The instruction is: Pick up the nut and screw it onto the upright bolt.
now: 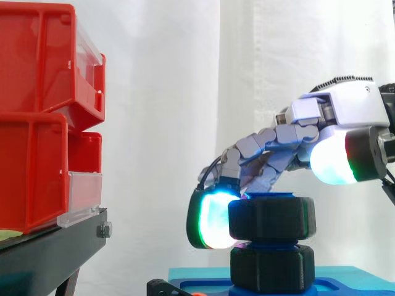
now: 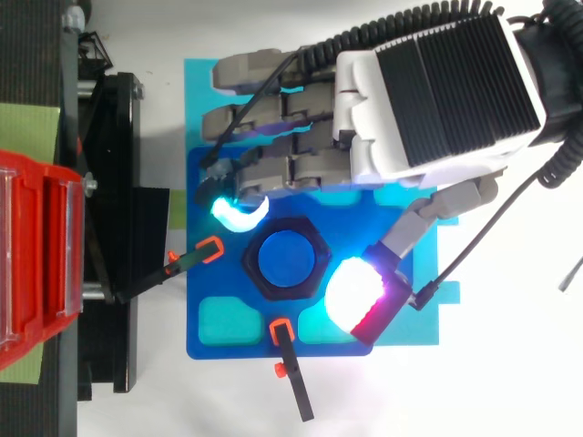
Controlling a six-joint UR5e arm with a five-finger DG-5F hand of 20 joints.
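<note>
Now | step, likely: threading nut [image 1: 271,217] onto bolt [image 2: 287,258] | hand [image 2: 428,91]: fingers [image 1: 213,222] curled round nut atop bolt | advice: keep nut level, turn gently, press lightly.

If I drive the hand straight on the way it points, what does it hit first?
The black nut: the hand's fingers curl round it, so it would likely press there almost at once.

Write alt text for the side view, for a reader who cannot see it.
The robot's hand reaches in from the right to a black nut on an upright blue bolt, above a black hexagonal base. At the left, red bins are stacked on a black stand before a white curtain.
</note>
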